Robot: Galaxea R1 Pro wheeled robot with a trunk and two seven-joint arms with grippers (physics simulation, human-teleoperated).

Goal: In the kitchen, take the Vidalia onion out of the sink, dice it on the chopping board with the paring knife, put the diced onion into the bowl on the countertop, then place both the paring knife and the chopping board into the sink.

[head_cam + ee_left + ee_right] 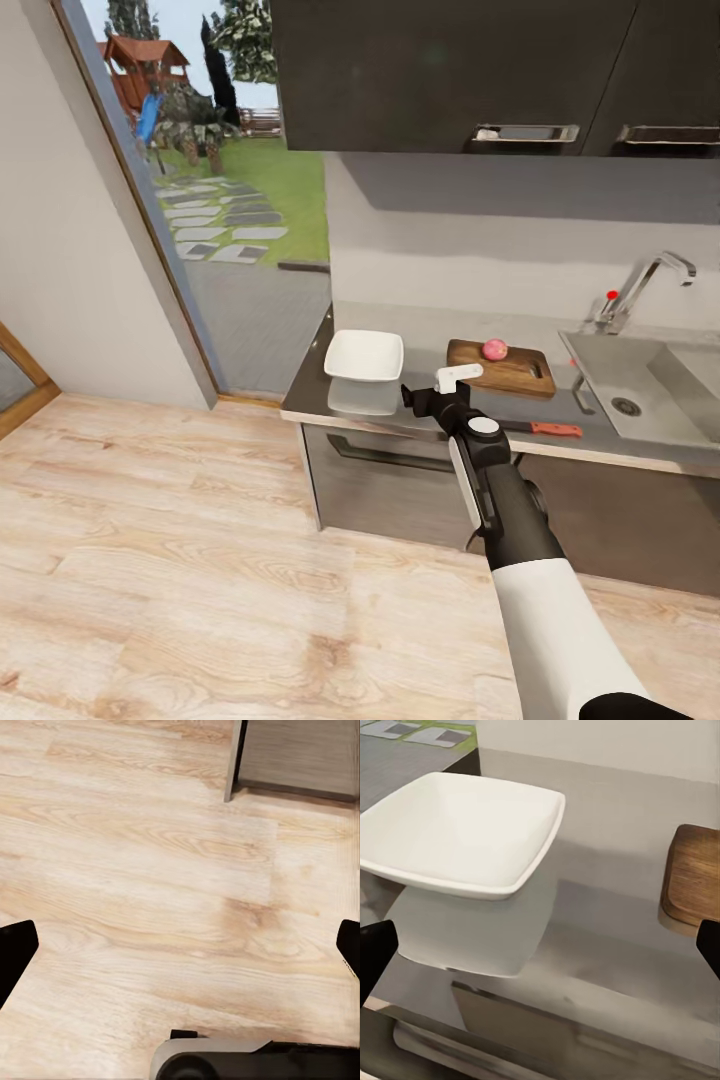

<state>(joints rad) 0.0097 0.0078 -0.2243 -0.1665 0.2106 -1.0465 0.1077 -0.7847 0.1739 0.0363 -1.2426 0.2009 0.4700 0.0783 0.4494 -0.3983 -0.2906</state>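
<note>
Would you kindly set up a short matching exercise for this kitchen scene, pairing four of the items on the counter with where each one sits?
Things:
1. small round pinkish-red onion
2. slim knife with a red-orange handle
3. shallow white squarish bowl
4. angular chrome tap with a red knob

Places:
A. at the counter's end nearest the glass door
B. behind the grey steel sink basin
C. on the dark brown wooden chopping board
D. flat on the glossy grey countertop, near its front edge, in front of the board

Pairs: 1-C, 2-D, 3-A, 4-B
</note>
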